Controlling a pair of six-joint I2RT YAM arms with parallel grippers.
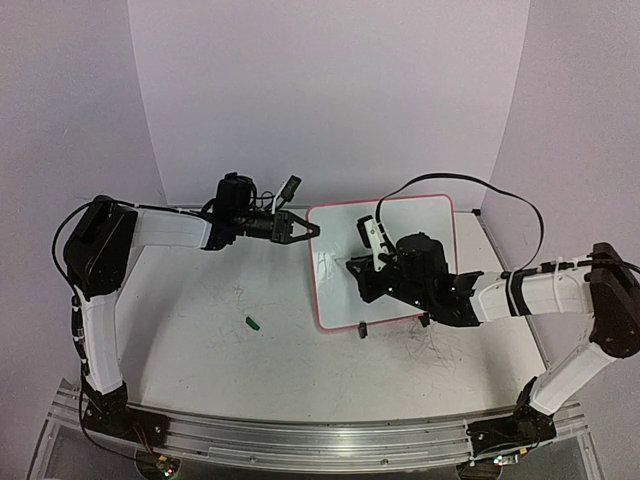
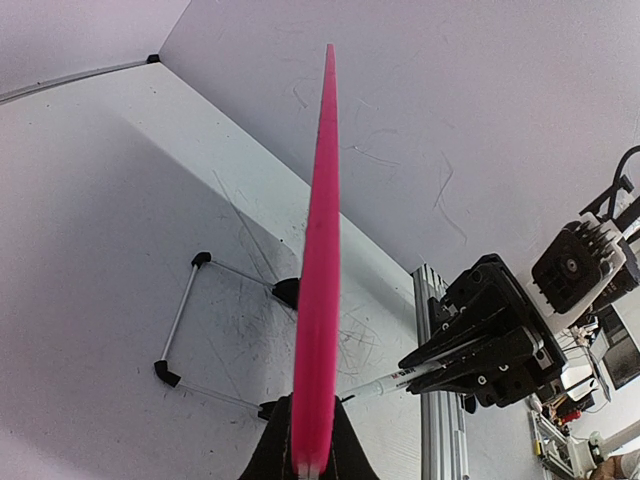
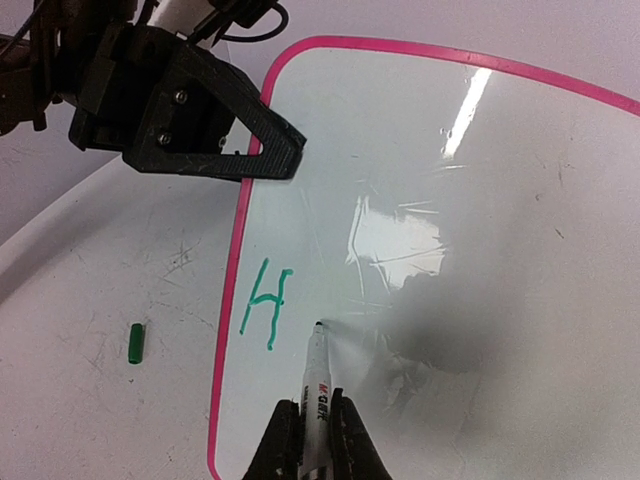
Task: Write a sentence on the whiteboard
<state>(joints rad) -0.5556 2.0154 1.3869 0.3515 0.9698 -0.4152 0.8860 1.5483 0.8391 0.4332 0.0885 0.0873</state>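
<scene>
This looks like a robotics lab. A scuffed white table (image 1: pixel 190 350) stands boxed in by a plain pale backdrop (image 1: pixel 330 90). Robot arms (image 1: pixel 100 320) are bolted to an aluminium rail (image 1: pixel 300 437) at its near edge. A loose cable (image 1: pixel 520 205) trails, and wiring clutter (image 2: pixel 575 400) lies beyond.

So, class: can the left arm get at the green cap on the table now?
Probably not yet: the left tool is clamped on the whiteboard rim and must let go before reaching the cap.
</scene>
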